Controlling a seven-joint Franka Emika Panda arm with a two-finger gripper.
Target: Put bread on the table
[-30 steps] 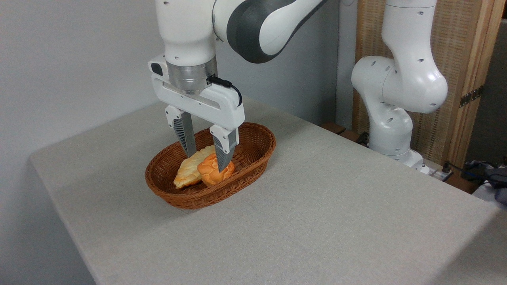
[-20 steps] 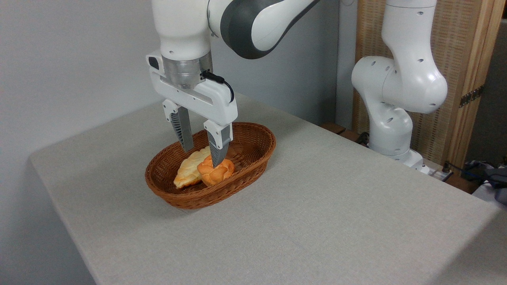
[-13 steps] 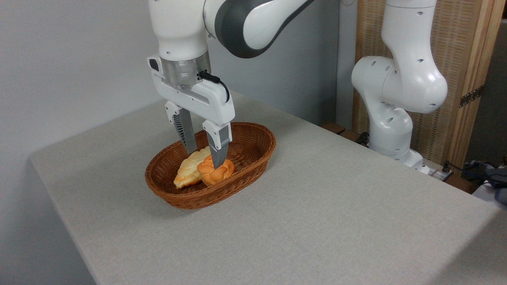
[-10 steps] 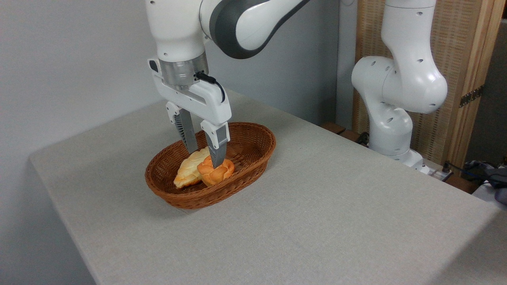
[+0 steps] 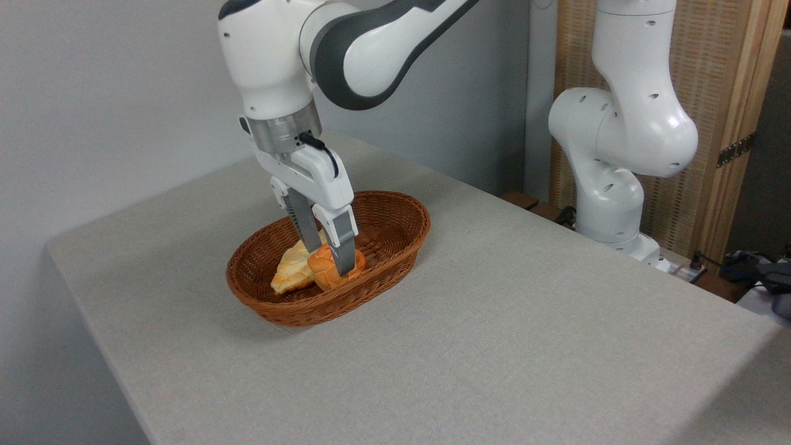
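The bun (image 5: 329, 270) lies in the basket (image 5: 395, 222), in the middle, leaning on the paler long bread (image 5: 287, 272) at its left. Prob. the two breads were put there together, so they touch and there is little room between them for a finger.

The gripper (image 5: 330, 259) is down inside the basket, right at the bun. Its near finger (image 5: 343, 244) stands in front of the bun and covers the bun's middle; the far finger goes down behind, approx. where the two breads meet. The bun is between the fingers, but I cannot tell if they already squeeze it or only stand around it.

The arm comes from above, wrist nearly vertical but tilted a little, fingers pointing down and slightly to the right. I think this steep pose is chosen to pass over the basket wall w/o touching it.

The surface (image 5: 525, 321) around the basket is where the bun must go; the bun is not yet there.
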